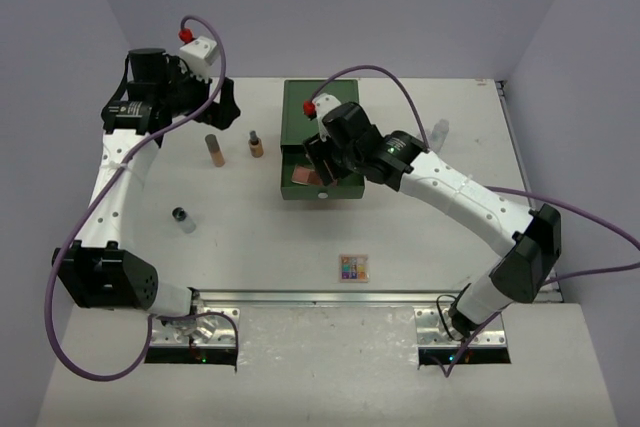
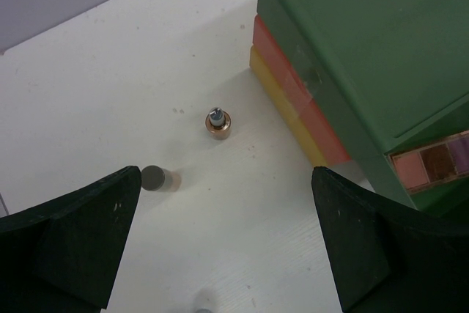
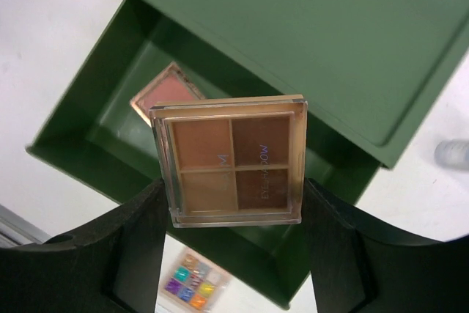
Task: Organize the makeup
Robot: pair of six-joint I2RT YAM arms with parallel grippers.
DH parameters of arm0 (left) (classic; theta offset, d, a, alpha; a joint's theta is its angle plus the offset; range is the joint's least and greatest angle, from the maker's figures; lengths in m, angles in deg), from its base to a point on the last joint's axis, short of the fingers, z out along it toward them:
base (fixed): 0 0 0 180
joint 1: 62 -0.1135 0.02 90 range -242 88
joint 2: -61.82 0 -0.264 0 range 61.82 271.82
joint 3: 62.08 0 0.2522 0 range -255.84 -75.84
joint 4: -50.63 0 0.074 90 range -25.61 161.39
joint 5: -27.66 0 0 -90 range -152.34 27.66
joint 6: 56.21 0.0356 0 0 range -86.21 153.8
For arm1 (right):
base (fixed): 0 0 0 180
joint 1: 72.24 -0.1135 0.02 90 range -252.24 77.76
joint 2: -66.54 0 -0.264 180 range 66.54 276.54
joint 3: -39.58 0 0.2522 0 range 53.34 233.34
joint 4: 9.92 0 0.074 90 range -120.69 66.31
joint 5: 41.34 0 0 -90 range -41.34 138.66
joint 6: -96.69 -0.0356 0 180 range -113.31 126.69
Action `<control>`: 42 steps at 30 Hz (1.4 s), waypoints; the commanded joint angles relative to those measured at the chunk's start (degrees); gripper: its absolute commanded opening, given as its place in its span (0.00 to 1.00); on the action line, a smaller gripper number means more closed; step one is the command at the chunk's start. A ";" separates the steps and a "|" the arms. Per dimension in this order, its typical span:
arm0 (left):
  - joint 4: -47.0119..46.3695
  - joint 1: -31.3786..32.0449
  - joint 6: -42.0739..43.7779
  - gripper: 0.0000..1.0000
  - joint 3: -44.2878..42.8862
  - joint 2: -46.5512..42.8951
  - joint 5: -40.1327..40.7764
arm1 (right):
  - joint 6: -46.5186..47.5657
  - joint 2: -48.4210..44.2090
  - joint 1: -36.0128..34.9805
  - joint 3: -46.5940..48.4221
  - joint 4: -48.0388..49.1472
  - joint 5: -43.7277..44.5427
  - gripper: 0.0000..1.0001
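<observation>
**A:** Makeup from the top camera, where is it?
**B:** Spread over the table [image 1: 260, 237]. A peach tube [image 1: 213, 150] and a small bottle [image 1: 256, 144] stand left of the drawer box [image 1: 300, 97]. A multicolour palette [image 1: 353, 268] lies at lower centre.
**A:** And the left wrist camera?
**B:** The left gripper [image 2: 227, 240] is spread wide and holds nothing. Tube and bottle stand mid-frame, apart.
**A:** Right wrist camera?
**B:** The right gripper [image 3: 233, 196] pinches a brown four-shade compact [image 3: 231, 163] by its side edges, over the open green drawer [image 3: 95, 100]. A pink compact [image 3: 165, 93] lies inside.
</observation>
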State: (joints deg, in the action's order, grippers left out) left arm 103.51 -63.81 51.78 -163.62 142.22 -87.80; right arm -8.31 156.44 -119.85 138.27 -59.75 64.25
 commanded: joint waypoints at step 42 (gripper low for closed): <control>-2.20 0.05 3.19 1.00 3.41 -1.89 1.44 | 60.63 6.69 6.30 6.21 -6.32 -24.62 0.82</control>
State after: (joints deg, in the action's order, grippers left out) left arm 103.40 -63.81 54.51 -160.24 142.15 -86.62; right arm 50.70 164.01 -113.61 144.97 -68.78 38.17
